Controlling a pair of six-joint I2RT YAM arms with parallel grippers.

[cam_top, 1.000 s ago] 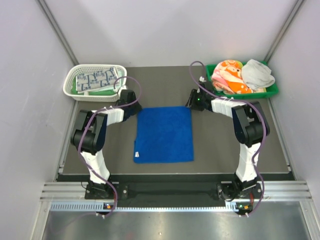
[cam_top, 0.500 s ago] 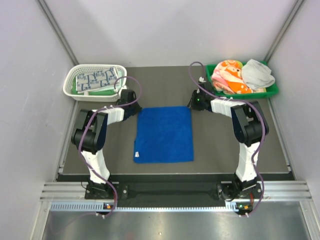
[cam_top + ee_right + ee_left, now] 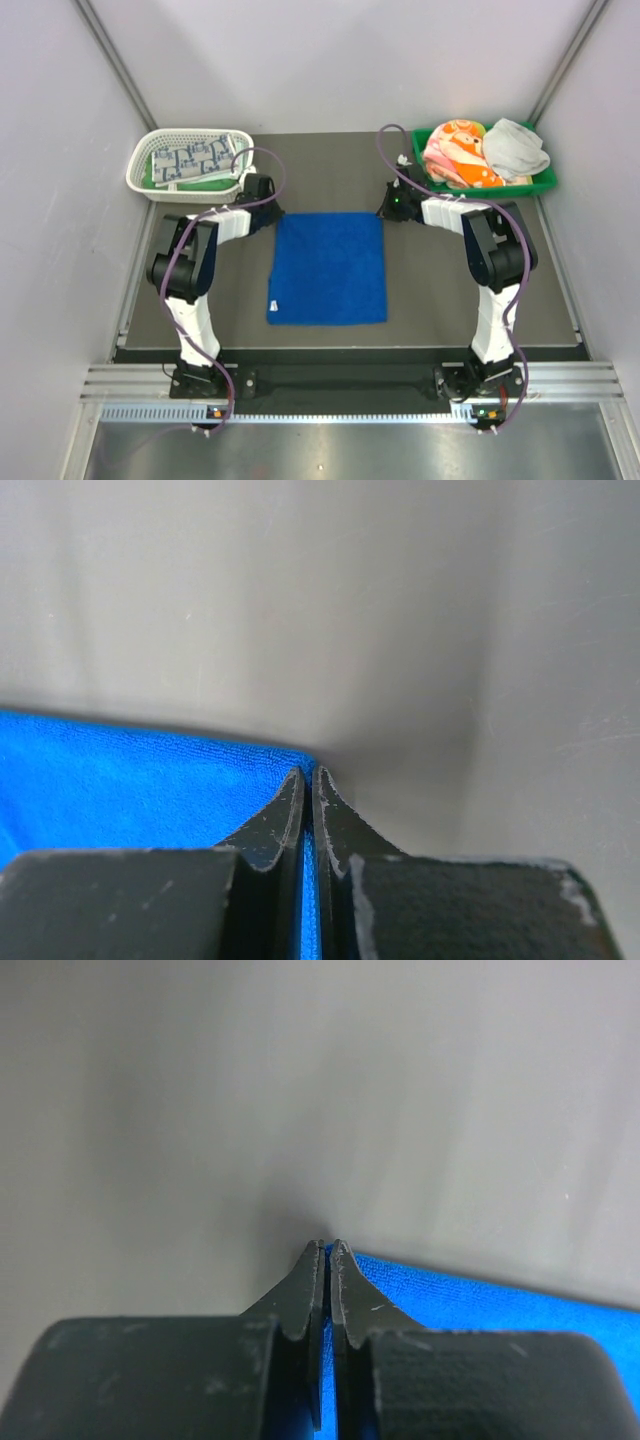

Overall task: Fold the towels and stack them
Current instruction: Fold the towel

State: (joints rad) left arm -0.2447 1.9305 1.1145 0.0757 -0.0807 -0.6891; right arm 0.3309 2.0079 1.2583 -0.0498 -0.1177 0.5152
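Note:
A royal blue towel (image 3: 330, 267) lies flat on the dark mat between the arms. My left gripper (image 3: 272, 208) is at its far left corner, shut on the blue cloth (image 3: 450, 1300), which shows between the fingers (image 3: 305, 1290). My right gripper (image 3: 385, 210) is at the far right corner, also shut on the blue towel (image 3: 130, 790), a strip of it between the fingers (image 3: 340, 825). An orange-pink print towel (image 3: 455, 152) and a grey one (image 3: 515, 145) lie in the green tray (image 3: 545, 181). A white towel with a grey-blue print (image 3: 190, 160) lies in the white basket (image 3: 140, 185).
The white mesh basket stands at the far left of the mat, the green tray at the far right. Grey walls close in on both sides and behind. A metal rail (image 3: 350, 385) runs along the near edge by the arm bases.
Both grippers have shut on the far corners of the blue towel. The left gripper has edged a little to the right; the towel still lies flat.

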